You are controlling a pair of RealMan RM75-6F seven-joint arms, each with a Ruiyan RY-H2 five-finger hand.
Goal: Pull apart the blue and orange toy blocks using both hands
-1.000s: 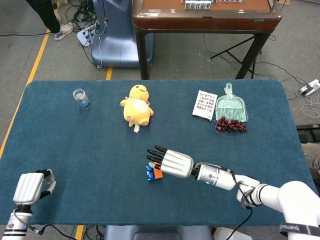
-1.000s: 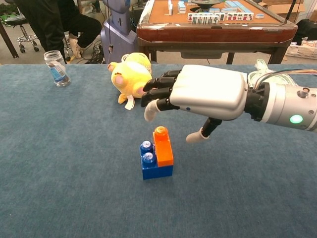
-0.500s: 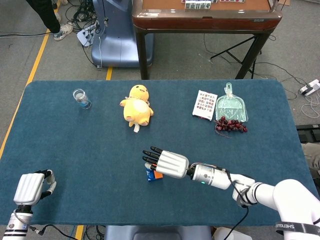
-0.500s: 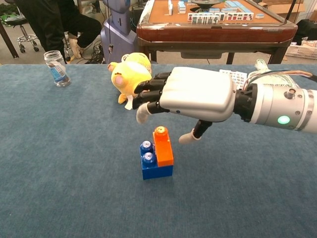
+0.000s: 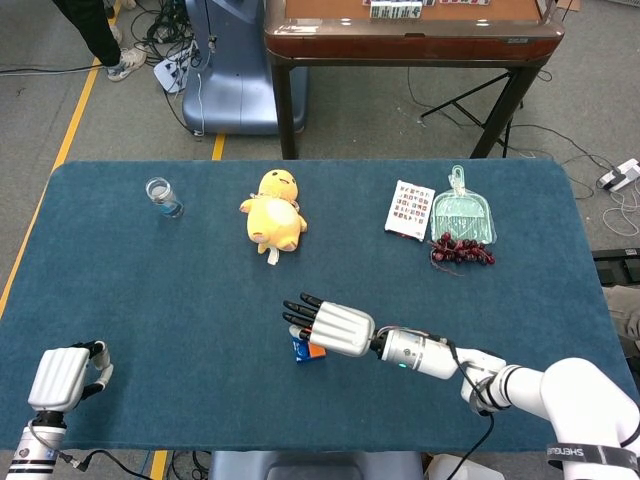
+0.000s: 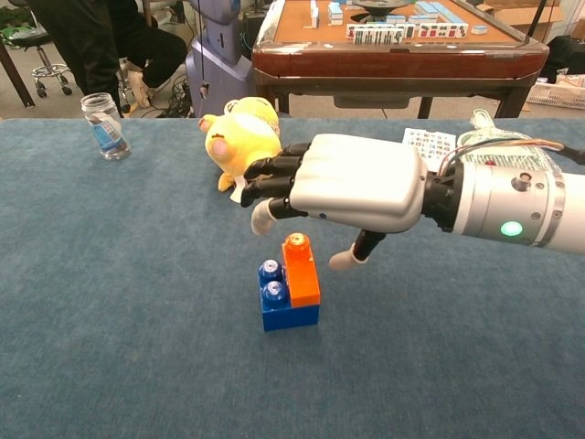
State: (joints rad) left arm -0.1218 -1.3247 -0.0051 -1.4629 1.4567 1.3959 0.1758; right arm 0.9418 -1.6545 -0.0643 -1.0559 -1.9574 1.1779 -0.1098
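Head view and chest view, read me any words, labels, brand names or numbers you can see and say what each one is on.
"SHENGDA…", only partly legible: on the band around the right arm at the bottom edge of the head view.
Printed card beside the green dustpan: rows of coloured marks, too small to read.
Label on the glass jar: blurred, unreadable.
Tiles on the brown table behind: markings too small to read.
Blue and orange blocks: no text visible.
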